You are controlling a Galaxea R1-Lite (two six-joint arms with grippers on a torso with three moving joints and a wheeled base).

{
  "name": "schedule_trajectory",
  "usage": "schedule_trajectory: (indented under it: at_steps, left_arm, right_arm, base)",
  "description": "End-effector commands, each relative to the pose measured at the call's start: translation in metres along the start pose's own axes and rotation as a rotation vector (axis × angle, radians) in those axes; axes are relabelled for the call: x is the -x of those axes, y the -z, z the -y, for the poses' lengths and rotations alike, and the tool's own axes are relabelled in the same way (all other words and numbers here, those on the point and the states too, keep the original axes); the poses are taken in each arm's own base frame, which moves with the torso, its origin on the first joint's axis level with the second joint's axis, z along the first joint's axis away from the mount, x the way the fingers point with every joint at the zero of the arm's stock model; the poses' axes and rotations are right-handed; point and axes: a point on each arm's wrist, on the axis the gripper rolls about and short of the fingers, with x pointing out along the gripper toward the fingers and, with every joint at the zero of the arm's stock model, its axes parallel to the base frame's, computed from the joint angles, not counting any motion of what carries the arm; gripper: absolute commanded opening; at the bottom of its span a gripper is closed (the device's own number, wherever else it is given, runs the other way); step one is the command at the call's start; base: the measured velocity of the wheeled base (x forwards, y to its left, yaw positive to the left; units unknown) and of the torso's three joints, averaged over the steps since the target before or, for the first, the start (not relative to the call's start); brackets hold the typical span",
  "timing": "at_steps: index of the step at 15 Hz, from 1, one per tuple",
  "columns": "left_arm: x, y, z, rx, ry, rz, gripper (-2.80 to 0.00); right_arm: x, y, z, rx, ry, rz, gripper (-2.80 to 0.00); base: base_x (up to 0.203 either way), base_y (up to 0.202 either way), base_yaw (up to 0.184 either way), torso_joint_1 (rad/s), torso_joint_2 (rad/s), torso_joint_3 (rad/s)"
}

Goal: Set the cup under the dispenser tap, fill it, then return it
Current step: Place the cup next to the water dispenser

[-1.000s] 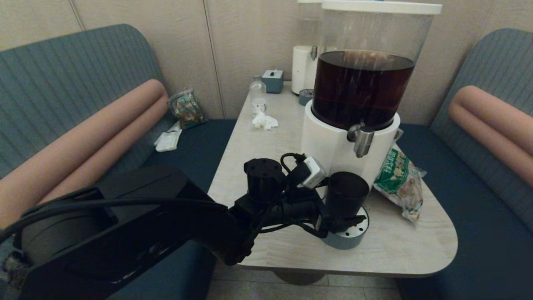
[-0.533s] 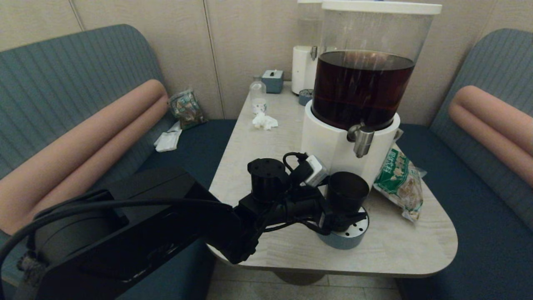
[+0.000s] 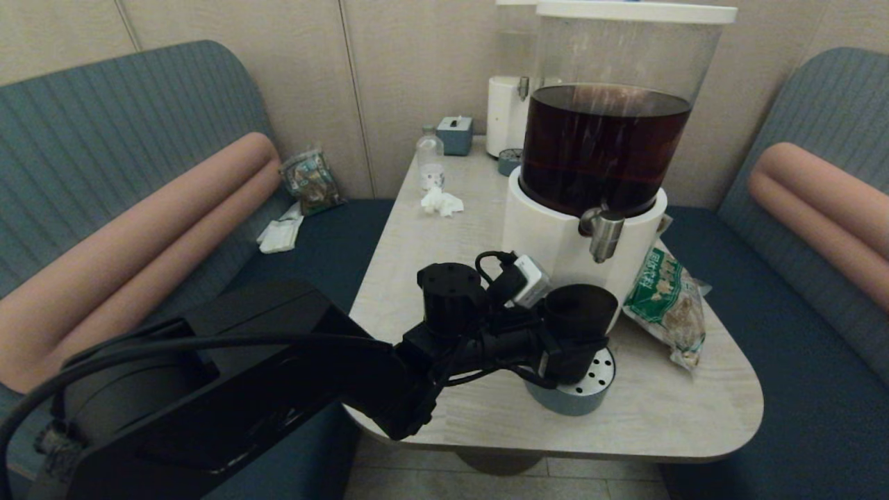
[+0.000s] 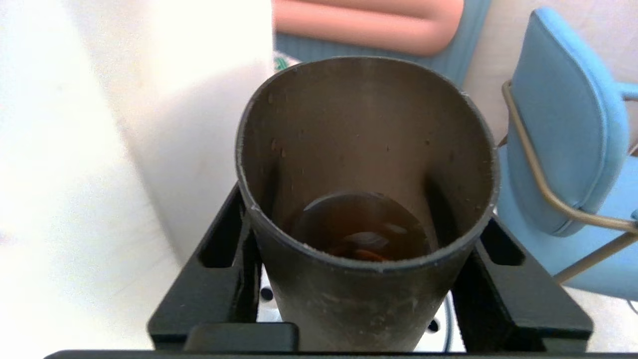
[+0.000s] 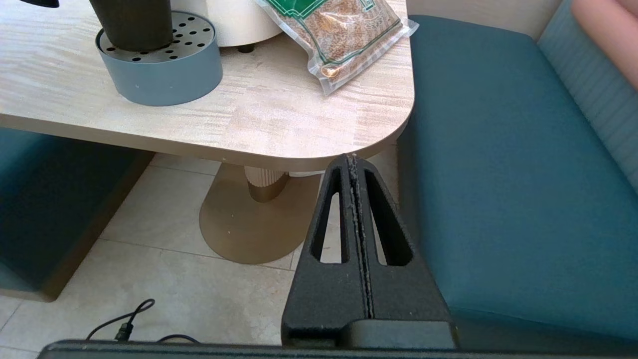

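Observation:
The black cup (image 3: 580,321) stands on or just over the perforated grey drip tray (image 3: 596,394), in front of the big dispenser's white base (image 3: 549,239). It is a little below and to the left of the silver tap (image 3: 603,235). My left gripper (image 3: 571,353) is shut on the cup's lower half. In the left wrist view the cup (image 4: 349,309) fills the space between the black fingers (image 4: 219,279), and a shallow pool of brown drink (image 4: 359,227) lies at its bottom. The right gripper (image 5: 353,167) is shut and empty, parked low beside the table's near right corner.
A green snack bag (image 3: 663,305) lies right of the dispenser. At the far end of the table (image 3: 430,278) stand a smaller white dispenser (image 3: 505,114), a clear bottle (image 3: 430,156), a tissue box (image 3: 455,133) and a crumpled tissue (image 3: 441,201). Blue benches flank the table.
My left gripper, open before, has closed on the cup. The cup's mouth now tips a little more toward me.

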Motion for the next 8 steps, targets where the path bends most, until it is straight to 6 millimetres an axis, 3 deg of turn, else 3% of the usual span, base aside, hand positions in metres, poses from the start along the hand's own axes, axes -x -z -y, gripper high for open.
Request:
schedule_trajectory:
  at_steps: [1, 8]
  left_arm:
    - [0.000, -0.002, 0.002, 0.004, -0.001, 0.022, -2.80]
    - [0.016, -0.013, 0.010, 0.010, -0.005, 0.014, -2.80]
  right_arm:
    - [0.000, 0.000, 0.000, 0.001, -0.001, -0.001, -2.80]
    - [0.000, 0.000, 0.000, 0.000, -0.001, -0.001, -2.80]
  base:
    - [0.000, 0.000, 0.000, 0.000, 0.00, 0.000]
    - [0.000, 0.000, 0.000, 0.000, 0.00, 0.000]
